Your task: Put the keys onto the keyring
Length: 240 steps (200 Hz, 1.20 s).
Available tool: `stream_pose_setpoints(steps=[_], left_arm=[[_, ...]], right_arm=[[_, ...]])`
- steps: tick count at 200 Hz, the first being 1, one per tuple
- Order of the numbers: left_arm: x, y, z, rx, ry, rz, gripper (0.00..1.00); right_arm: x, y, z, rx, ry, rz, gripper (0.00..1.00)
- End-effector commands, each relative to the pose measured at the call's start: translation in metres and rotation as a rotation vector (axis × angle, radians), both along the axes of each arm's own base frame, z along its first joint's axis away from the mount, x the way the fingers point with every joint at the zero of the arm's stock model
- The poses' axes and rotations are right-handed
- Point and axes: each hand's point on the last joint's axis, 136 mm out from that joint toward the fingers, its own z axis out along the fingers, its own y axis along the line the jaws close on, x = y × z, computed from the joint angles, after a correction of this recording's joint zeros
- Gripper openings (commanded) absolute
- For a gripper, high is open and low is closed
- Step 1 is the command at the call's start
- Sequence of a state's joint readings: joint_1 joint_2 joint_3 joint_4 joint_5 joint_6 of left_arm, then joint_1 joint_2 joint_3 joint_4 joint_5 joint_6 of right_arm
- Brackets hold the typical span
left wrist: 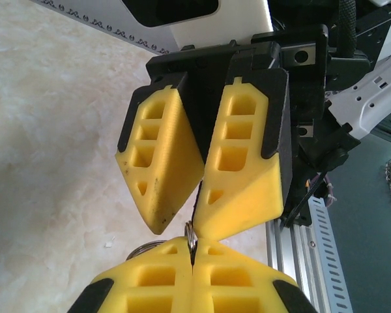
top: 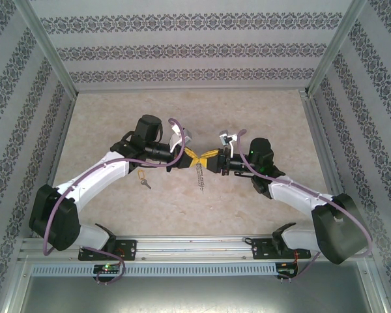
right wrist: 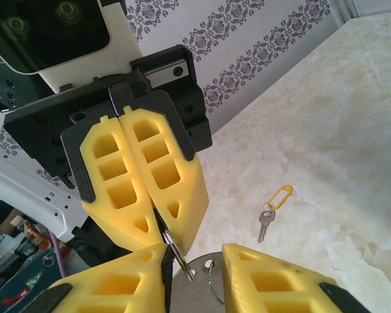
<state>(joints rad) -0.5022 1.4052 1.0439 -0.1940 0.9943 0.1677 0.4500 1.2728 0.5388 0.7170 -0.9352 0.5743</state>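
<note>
The two arms meet nose to nose above the middle of the pale marbled table (top: 247, 117), their yellow fingertips almost touching. The left gripper (top: 191, 156) has its fingers pressed flat together, pinching the thin wire loop of the keyring (right wrist: 172, 251) edge-on right at their tips. In the left wrist view the same loop (left wrist: 190, 233) pokes up out of the seam between the two closed pads. A short silvery chain (top: 199, 177) hangs straight down from that meeting point toward the tabletop. The right gripper (top: 206, 158) faces it with its fingers standing apart. In the right wrist view one fingertip (right wrist: 158, 261) sits just beside the loop, while the other (right wrist: 238, 257) is well clear of it, so the ring lies between the jaws without being clamped by them. More grey metal of the keyring shows in the gap below the loop, but its shape is hard to make out. The key (right wrist: 263, 225) lies flat on the table, apart from both grippers, with a yellow tag (right wrist: 280, 195) attached at its head. From above, it rests (top: 145, 185) just beside the left arm's forearm, on the near-left side of the chain.
</note>
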Motion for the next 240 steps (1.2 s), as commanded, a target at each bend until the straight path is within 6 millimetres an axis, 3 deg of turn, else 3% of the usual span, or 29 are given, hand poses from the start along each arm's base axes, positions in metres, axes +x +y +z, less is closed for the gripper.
stream_pose_setpoints(steps=[1, 51, 78, 133, 174, 196, 240], left_arm=[[0.001, -0.005, 0.025, -0.067, -0.078, -0.042, 0.00], [0.004, -0.006, 0.024, -0.067, -0.073, -0.042, 0.00], [0.007, -0.008, 0.024, -0.067, -0.069, -0.042, 0.00], [0.015, -0.009, 0.022, -0.062, -0.072, -0.009, 0.00], [0.043, 0.010, 0.037, -0.087, -0.180, 0.259, 0.19], [0.047, 0.023, 0.052, -0.159, -0.197, 0.366, 0.28], [0.041, 0.025, 0.051, -0.233, -0.116, 0.391, 0.30]], right_arm=[[-0.004, 0.003, 0.003, 0.011, -0.050, 0.026, 0.23], [-0.006, 0.005, 0.006, 0.022, -0.059, 0.047, 0.13], [-0.008, 0.006, 0.006, 0.027, -0.061, 0.060, 0.00], [0.000, 0.003, 0.004, 0.027, -0.078, 0.008, 0.00], [0.018, -0.012, 0.010, 0.053, -0.099, -0.102, 0.00], [0.022, -0.018, 0.017, 0.079, -0.112, -0.127, 0.00], [0.028, -0.019, 0.031, 0.128, -0.133, -0.145, 0.00]])
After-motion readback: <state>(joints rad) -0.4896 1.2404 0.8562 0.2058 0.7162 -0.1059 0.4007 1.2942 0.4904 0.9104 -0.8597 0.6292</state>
